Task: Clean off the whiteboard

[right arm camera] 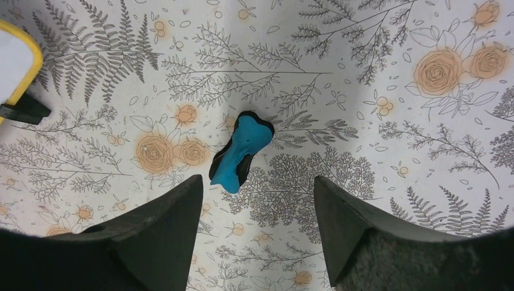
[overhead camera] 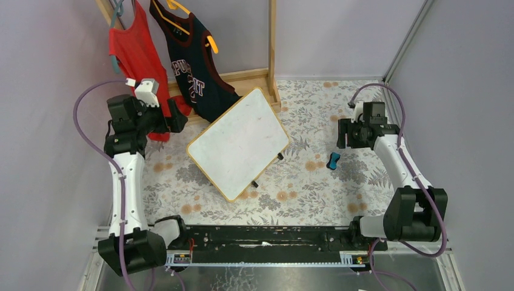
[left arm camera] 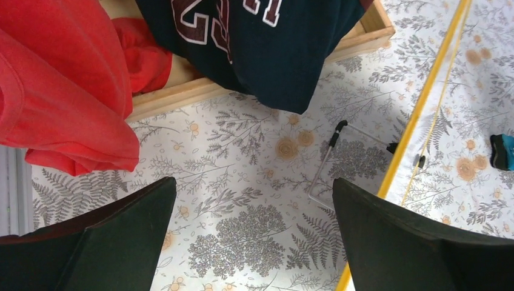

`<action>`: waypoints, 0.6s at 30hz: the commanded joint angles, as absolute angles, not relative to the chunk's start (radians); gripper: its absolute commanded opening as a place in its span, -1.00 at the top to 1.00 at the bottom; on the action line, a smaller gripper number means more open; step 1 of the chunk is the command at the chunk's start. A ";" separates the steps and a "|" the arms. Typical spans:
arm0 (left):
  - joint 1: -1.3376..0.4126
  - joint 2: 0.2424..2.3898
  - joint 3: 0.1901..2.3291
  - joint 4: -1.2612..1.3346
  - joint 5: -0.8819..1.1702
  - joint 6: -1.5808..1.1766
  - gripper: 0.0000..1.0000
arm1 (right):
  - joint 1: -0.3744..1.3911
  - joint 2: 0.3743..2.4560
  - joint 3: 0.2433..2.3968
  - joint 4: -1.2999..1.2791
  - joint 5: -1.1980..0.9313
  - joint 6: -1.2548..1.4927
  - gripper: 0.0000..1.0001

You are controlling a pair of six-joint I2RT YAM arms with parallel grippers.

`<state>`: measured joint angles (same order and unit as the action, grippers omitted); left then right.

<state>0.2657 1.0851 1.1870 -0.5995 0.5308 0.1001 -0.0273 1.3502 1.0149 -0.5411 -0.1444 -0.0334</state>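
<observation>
The whiteboard [overhead camera: 239, 142] has a yellow frame and lies tilted mid-table, propped on a wire stand [left arm camera: 330, 159]; its face looks almost white with only faint marks. A blue eraser [overhead camera: 333, 160] lies on the floral cloth right of it. My left gripper [overhead camera: 177, 121] is open and empty, left of the board's far corner; the board's yellow edge [left arm camera: 418, 115] runs past its right finger. My right gripper [overhead camera: 343, 134] is open and empty, hovering just beyond the eraser [right arm camera: 241, 151], which lies ahead of the gap between its fingers. The board's corner [right arm camera: 18, 60] and a black clip foot [right arm camera: 24, 110] show in the right wrist view.
A wooden clothes rack [overhead camera: 271, 42] stands at the back with a red shirt [overhead camera: 136, 54] and a navy jersey [overhead camera: 194, 66] hanging low, close to my left gripper. Grey walls close in both sides. The rack's wooden base [left arm camera: 182, 94] lies ahead of the left gripper.
</observation>
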 commanded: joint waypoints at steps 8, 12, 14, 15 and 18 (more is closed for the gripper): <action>0.278 1.071 1.036 -0.383 0.460 0.050 -1.00 | -0.032 1.249 0.984 -0.456 -0.103 -0.017 -0.48; 0.279 1.070 0.988 -0.337 0.422 0.050 -1.00 | -0.032 1.232 0.973 -0.435 -0.073 -0.015 -0.47; 0.282 1.071 0.970 -0.320 0.411 0.050 -1.00 | -0.032 1.227 0.973 -0.433 -0.058 -0.017 -0.46; 0.282 1.072 0.960 -0.311 0.407 0.049 -1.00 | -0.032 1.221 0.969 -0.431 -0.056 -0.018 -0.45; 0.284 1.075 0.942 -0.298 0.410 0.049 -1.00 | -0.032 1.200 0.944 -0.405 -0.069 -0.018 -0.44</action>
<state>0.2722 1.0866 0.9646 -0.4026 0.4358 0.0586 -0.0273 1.2453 0.9630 -0.4614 -0.0872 -0.0250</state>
